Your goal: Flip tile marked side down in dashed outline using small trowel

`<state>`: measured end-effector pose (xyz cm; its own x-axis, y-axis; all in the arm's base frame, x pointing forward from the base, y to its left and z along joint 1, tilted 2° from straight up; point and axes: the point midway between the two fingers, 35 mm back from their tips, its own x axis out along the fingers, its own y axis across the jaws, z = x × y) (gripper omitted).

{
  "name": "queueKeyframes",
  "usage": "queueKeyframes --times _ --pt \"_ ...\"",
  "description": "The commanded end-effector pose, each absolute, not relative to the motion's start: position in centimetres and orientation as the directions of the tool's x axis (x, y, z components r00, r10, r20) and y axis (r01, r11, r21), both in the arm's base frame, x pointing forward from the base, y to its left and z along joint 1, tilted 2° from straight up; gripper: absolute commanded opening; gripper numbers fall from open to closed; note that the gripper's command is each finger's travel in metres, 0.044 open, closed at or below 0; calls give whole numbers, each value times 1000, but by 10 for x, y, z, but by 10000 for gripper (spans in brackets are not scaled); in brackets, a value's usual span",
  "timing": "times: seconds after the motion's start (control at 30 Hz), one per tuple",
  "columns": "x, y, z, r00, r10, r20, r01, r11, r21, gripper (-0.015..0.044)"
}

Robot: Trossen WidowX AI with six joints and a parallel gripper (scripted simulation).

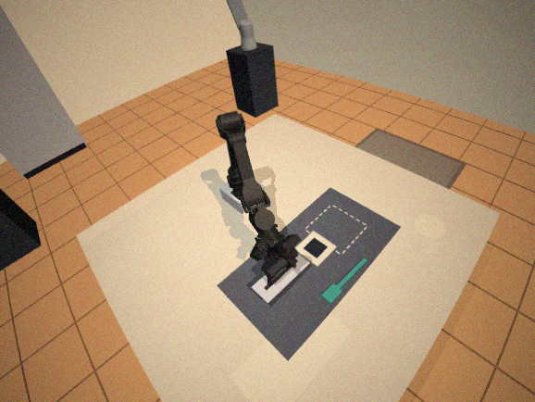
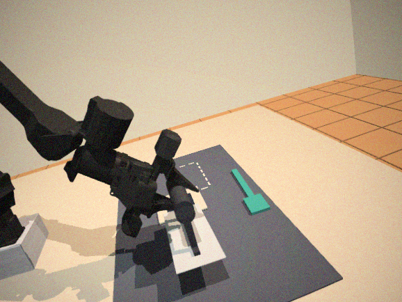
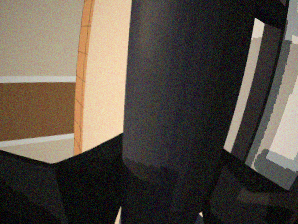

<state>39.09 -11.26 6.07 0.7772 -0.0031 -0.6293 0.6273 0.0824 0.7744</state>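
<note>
Jaws squeeze tight on the trowel (image 2: 182, 207) by its dark handle. Its white blade (image 2: 202, 250) is over the mat (image 2: 271, 243), near the tile (image 1: 316, 248).

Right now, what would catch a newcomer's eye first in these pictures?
The dark arm bends low over the grey mat, its end effector shut on the trowel. Beside it a white tile lies dark mark up at a corner of the dashed outline, and a teal tool lies farther out.
</note>
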Motion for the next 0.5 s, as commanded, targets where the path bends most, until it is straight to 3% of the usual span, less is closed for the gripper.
queueKeyframes --times 0.0,0.47 --pt "392 -107 67 790 -21 -612 612 88 786 0" --pt "392 -105 50 790 -21 -612 612 88 786 0"
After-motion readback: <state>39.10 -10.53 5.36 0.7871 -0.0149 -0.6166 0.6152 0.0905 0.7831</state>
